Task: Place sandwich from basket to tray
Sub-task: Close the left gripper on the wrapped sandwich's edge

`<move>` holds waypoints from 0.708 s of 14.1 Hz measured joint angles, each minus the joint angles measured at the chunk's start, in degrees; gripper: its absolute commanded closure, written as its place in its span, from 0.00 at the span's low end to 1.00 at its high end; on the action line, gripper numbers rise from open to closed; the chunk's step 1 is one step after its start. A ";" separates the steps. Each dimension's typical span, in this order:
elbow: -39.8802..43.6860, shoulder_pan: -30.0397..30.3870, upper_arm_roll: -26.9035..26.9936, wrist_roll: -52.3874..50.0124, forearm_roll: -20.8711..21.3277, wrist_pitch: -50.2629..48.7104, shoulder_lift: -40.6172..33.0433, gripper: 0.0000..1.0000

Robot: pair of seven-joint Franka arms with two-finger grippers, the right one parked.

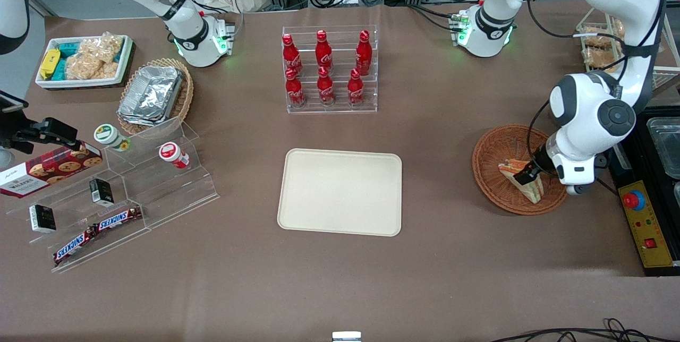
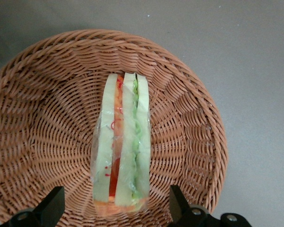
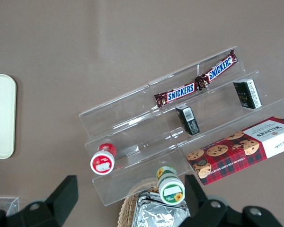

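Three views, front first: the left arm folds down over the basket [image 1: 518, 169] at its own end of the desk [image 1: 435, 262], end effector [image 1: 528, 174] right at the sandwich [image 1: 523, 178], while the tray [image 1: 340, 192] lies bare mid-desk. Six red Coca-Cola bottles [image 1: 325, 68] stand in their rack. Left wrist view alone shows the fingertips [image 2: 54, 204] spread wide, either side of the wrapped sandwich, not touching it. Right wrist view reads Snickers bars [image 3: 196, 84] and a Walkers box [image 3: 241, 147].
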 measured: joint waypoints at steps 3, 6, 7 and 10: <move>-0.01 0.03 0.01 0.00 0.00 1.61 1.43 0.01; 0.00 0.11 0.06 0.00 0.00 2.30 2.13 0.30; 0.00 0.17 0.07 0.00 0.00 2.88 2.34 0.56; 0.00 0.28 0.09 0.00 0.00 3.77 2.80 1.00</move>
